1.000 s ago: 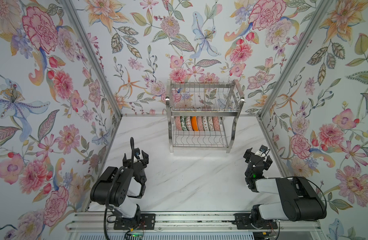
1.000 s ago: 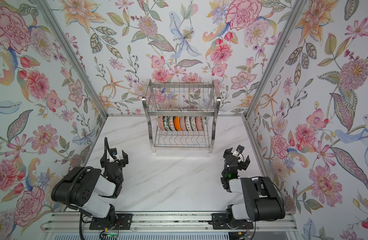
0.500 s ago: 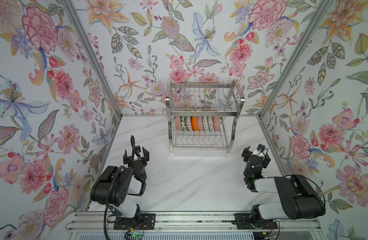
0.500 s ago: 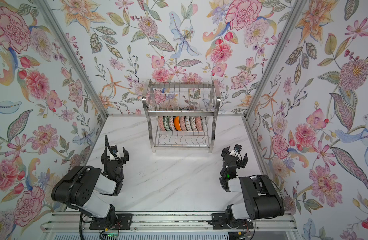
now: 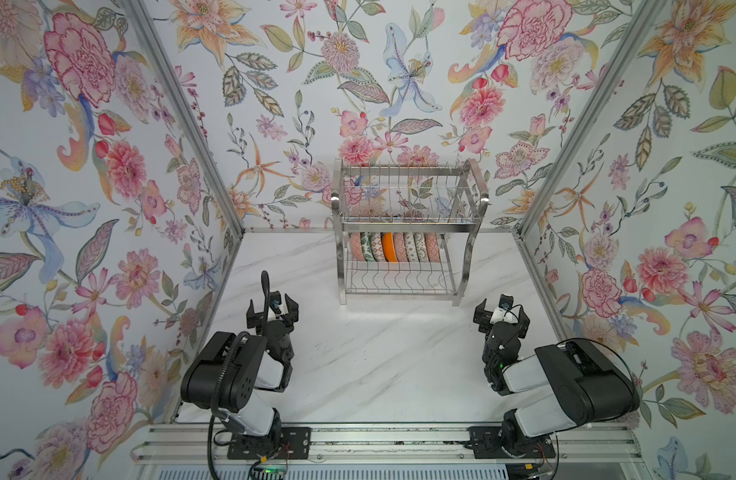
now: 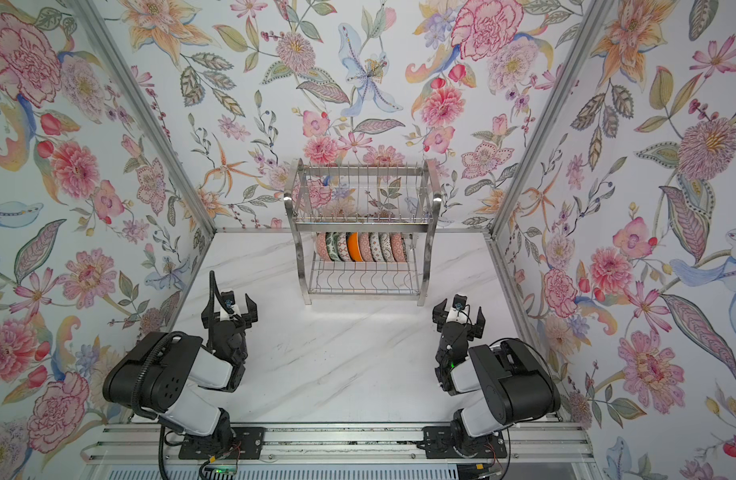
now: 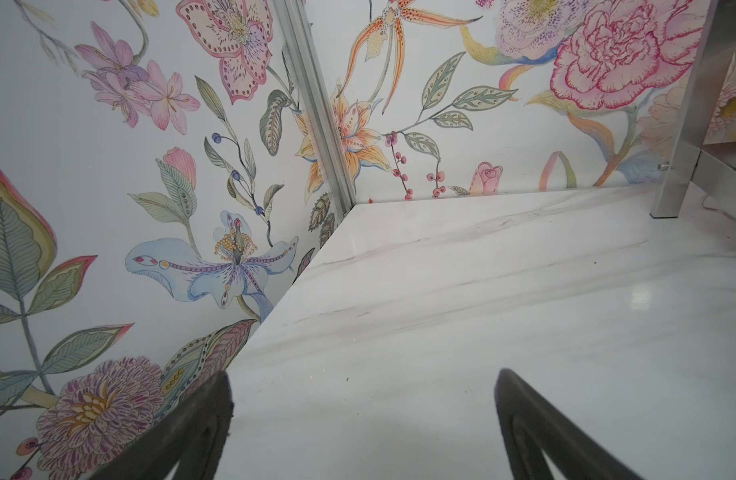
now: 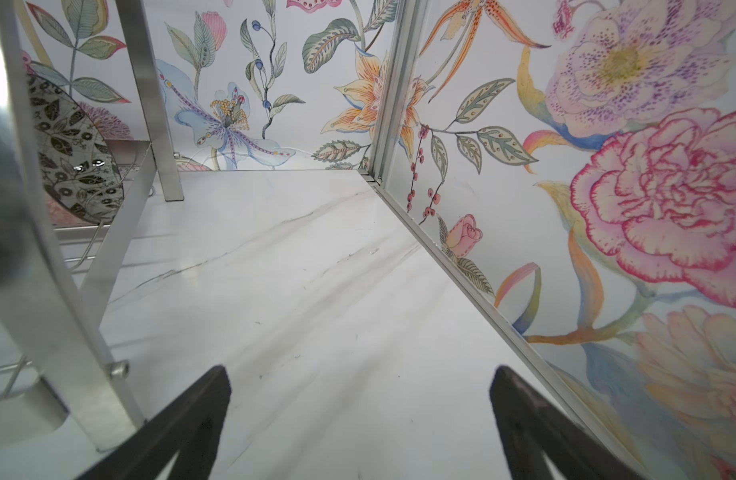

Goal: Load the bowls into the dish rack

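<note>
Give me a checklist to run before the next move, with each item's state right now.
1. Left gripper open and empty: ok.
2. Right gripper open and empty: ok.
3. Bowls standing on edge in a row on the lower tier of the dish rack: ok.
4. No bowl lying on the table in both top views: ok.
5. Exact bowl count: cannot tell, they overlap.
6. Both grippers apart from the dish rack: ok.
</note>
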`<state>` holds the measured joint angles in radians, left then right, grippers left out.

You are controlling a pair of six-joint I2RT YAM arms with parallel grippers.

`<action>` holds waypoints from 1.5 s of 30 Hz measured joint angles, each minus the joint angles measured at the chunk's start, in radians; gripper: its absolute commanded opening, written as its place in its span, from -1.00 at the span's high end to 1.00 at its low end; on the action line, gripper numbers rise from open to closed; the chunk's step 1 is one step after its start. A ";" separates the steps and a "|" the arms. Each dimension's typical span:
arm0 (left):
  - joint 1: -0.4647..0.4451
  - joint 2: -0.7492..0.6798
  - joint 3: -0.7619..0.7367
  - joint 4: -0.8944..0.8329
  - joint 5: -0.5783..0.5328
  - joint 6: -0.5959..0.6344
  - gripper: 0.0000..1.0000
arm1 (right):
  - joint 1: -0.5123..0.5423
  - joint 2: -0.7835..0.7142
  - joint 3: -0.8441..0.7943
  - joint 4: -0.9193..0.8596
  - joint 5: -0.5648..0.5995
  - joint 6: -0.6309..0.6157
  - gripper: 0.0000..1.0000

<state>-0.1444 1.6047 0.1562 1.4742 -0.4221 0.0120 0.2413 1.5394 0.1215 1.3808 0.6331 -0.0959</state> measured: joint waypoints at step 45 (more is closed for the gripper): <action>0.000 0.000 0.000 0.000 0.000 0.000 -0.99 | -0.172 0.022 0.146 -0.219 -0.369 0.068 -0.98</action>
<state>-0.1444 1.6047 0.1562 1.4742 -0.4221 0.0120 0.0692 1.5612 0.2676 1.1622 0.2638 -0.0277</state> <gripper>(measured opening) 0.993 0.992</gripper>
